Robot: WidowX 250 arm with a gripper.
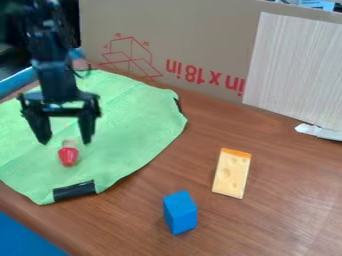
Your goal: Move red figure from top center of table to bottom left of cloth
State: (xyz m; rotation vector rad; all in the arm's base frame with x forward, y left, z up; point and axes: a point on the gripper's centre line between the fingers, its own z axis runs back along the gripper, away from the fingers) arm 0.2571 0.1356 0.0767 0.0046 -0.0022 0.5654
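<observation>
The black gripper (65,139) hangs over the left part of the green cloth (137,122), its two fingers spread wide with nothing held between them. Just below the fingertips in the view, the small red figure (68,155) is on the cloth, toward its lower left part. The figure has a pale, tan-coloured end that points toward the gripper. Figure and fingers look apart.
A blue block (180,212) stands on the brown table (287,170), with a cheese wedge (232,173) behind it to the right. Black tape (74,191) lies at the cloth's front edge. A cardboard wall (167,35) closes off the back.
</observation>
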